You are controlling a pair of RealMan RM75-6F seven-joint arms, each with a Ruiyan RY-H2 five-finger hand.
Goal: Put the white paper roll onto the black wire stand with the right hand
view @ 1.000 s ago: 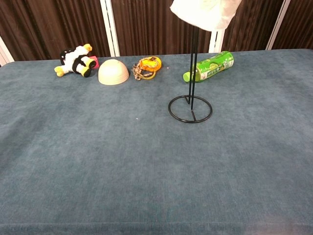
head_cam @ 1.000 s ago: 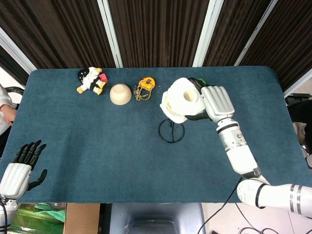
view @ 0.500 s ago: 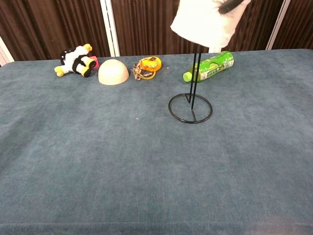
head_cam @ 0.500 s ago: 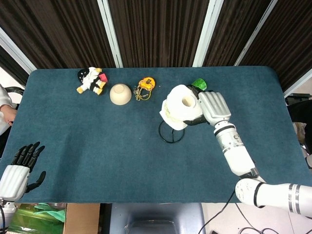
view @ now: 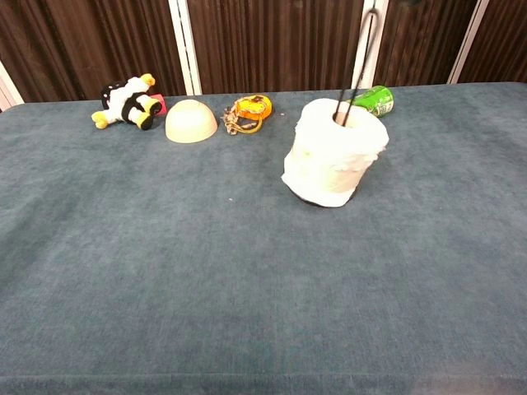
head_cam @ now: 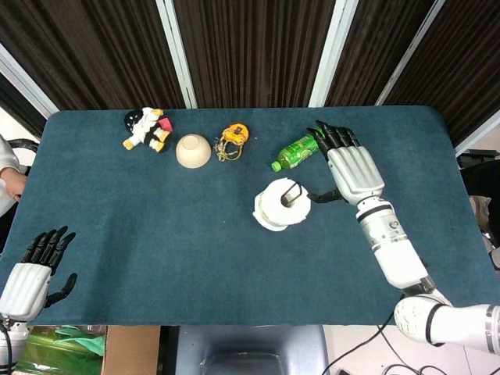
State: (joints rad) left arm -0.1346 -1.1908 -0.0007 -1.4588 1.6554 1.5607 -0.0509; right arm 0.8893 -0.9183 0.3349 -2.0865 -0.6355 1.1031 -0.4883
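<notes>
White paper roll seated on the black wire stand.
The right hand hovers just beside it, fingers spread, holding nothing; the left hand is held open above the table's near corner.

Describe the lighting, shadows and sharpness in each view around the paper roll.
Head view: even, soft light, no glare; the white paper roll is bright, nearly washed out, everything sharp. Chest view: the roll casts only a faint shadow on the table; the near cloth looks slightly soft.

Paper roll hides most of green bottle
</notes>
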